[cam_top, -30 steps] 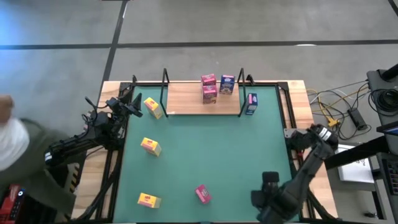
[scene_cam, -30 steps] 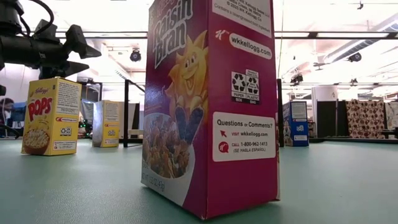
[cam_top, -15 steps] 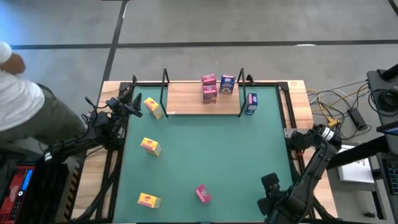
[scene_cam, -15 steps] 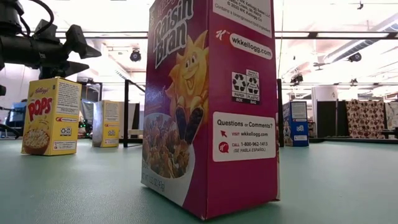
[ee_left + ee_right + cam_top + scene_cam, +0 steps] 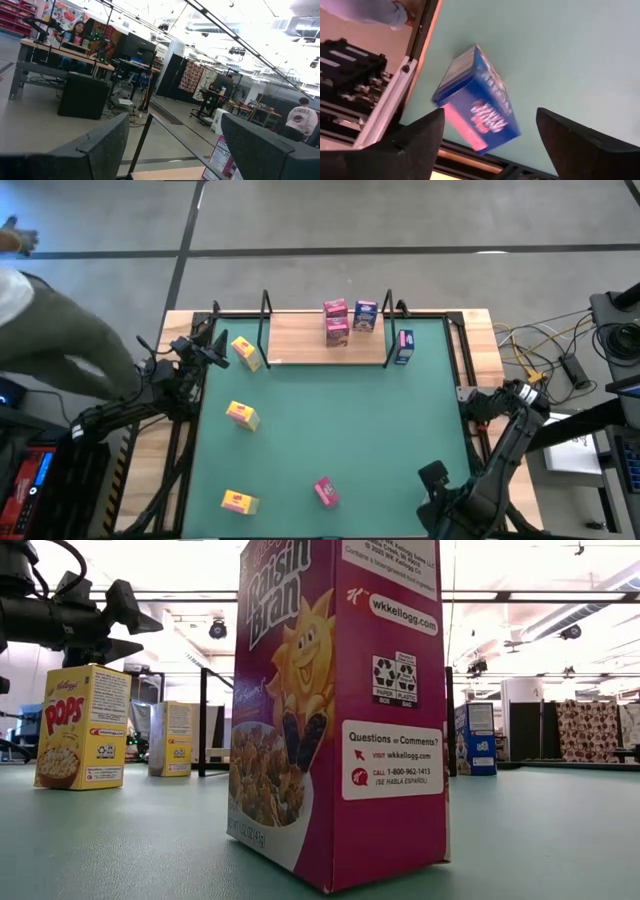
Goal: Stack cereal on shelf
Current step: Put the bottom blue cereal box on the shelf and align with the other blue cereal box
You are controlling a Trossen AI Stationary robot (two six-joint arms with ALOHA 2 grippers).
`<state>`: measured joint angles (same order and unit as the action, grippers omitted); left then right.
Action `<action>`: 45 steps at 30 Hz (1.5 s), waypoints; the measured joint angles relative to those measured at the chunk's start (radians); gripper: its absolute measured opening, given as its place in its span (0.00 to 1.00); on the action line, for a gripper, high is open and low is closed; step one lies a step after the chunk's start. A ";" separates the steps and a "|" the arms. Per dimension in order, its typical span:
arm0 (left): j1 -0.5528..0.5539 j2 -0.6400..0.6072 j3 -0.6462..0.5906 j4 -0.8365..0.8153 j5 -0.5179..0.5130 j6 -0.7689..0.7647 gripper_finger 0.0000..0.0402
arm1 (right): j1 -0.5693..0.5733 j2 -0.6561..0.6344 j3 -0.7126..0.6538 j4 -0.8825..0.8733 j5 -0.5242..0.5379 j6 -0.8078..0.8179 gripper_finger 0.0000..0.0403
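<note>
Your right tool (image 5: 490, 135) open over a blue box (image 5: 477, 102) on the worktop (image 5: 570, 55), your left tool (image 5: 170, 145) open by the shelf (image 5: 325, 340).

Right claw (image 5: 490, 135) opened, blue cereal box (image 5: 477, 107) apparently released; person (image 5: 45, 330) shifted beside table.

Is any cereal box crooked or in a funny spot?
Yes. A blue box looks crooked near the edge of the table, in front of the right gripper, whose jaws are open. It's far from the shelf.
</note>
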<state>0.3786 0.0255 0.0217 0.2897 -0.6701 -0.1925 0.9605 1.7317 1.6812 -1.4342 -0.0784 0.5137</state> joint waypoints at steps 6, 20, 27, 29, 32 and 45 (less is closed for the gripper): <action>0.000 0.000 0.000 0.000 0.000 0.000 0.74 | 0.020 0.002 -0.007 0.013 -0.008 -0.035 0.86; 0.000 0.000 0.000 0.000 0.000 0.000 0.74 | 0.032 0.004 -0.143 0.094 0.000 -0.115 0.91; 0.000 0.000 0.000 0.000 0.000 0.000 0.74 | 0.025 0.004 -0.226 0.173 0.045 -0.132 0.91; 0.000 0.000 0.000 0.000 0.000 0.000 0.74 | 0.018 0.004 -0.237 0.191 0.056 -0.132 0.89; 0.000 0.000 0.000 0.000 0.000 0.000 0.74 | -0.001 0.004 -0.247 0.207 0.054 -0.135 0.84; 0.000 0.000 0.000 0.000 0.000 0.000 0.74 | -0.123 0.001 -0.247 0.219 0.053 -0.176 0.47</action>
<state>0.3787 0.0254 0.0216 0.2898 -0.6701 -0.1925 0.8372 1.7329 1.4342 -1.2155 -0.0251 0.3375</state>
